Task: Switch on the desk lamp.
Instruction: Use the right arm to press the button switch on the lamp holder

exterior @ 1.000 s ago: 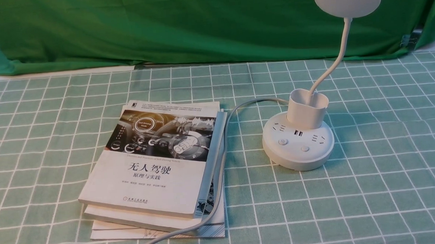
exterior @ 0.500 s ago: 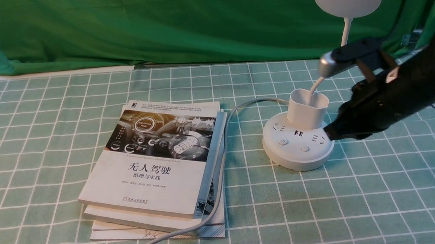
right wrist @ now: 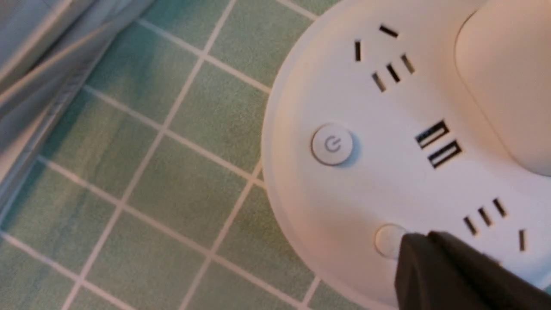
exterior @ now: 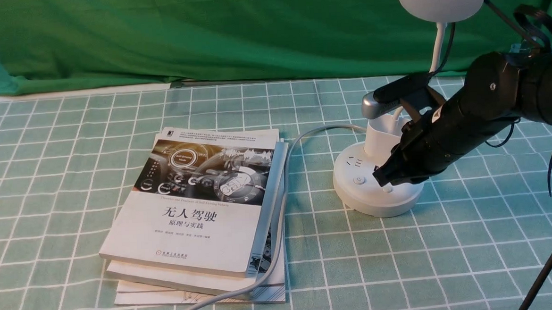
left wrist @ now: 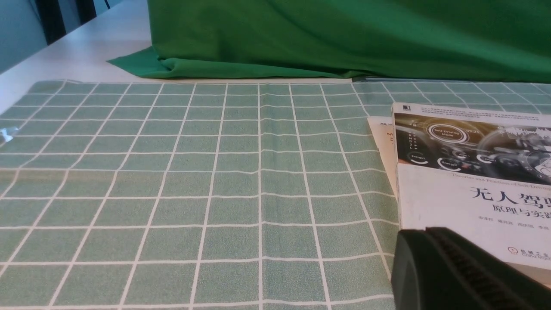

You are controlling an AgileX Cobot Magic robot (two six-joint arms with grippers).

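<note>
Your closed black right gripper [exterior: 376, 179] appears just above the round white lamp base [exterior: 378, 206], contact unclear.

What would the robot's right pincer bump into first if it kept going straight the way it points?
Probably the lamp's white base, near the small plain button, since the right pincer points down there. How much gap is left is hard to tell.
</note>
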